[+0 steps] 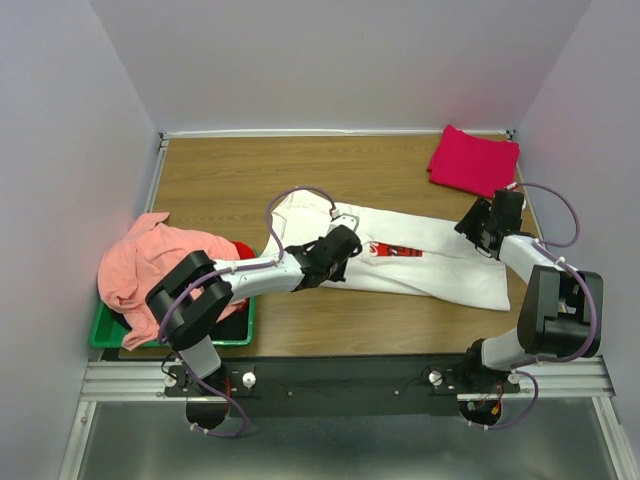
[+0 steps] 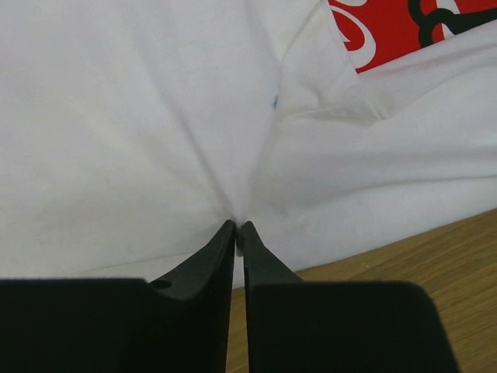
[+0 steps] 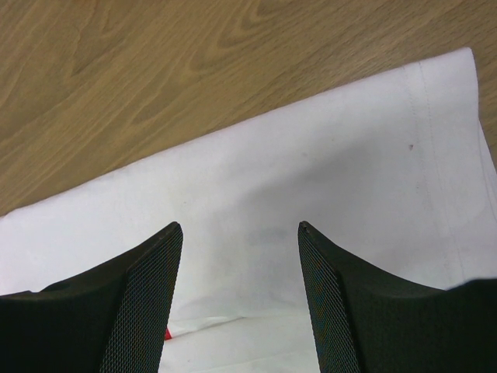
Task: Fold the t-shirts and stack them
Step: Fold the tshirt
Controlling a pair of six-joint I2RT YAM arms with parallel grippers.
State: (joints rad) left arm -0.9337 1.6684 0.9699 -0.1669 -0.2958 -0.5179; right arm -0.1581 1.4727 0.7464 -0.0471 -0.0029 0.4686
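A large white t-shirt (image 1: 445, 268) with a red-and-white chest print (image 1: 396, 251) lies partly folded across the middle of the table. My left gripper (image 1: 347, 238) is on its left part; in the left wrist view the gripper (image 2: 237, 227) is shut, pinching a pucker of the white cloth (image 2: 140, 116) near the print (image 2: 388, 31). Over the shirt's right end my right gripper (image 1: 472, 228) hangs open, and in its own view the gripper (image 3: 239, 227) has only flat white cloth (image 3: 326, 148) between its fingers. A folded magenta-red t-shirt (image 1: 473, 160) lies at the back right.
A green bin (image 1: 112, 338) at the left front edge holds a crumpled salmon-pink t-shirt (image 1: 150, 265) that spills over its rim. A bit of a red t-shirt (image 1: 243, 248) peeks out beside it. Bare wooden tabletop (image 1: 230, 180) shows at the back left; walls close three sides.
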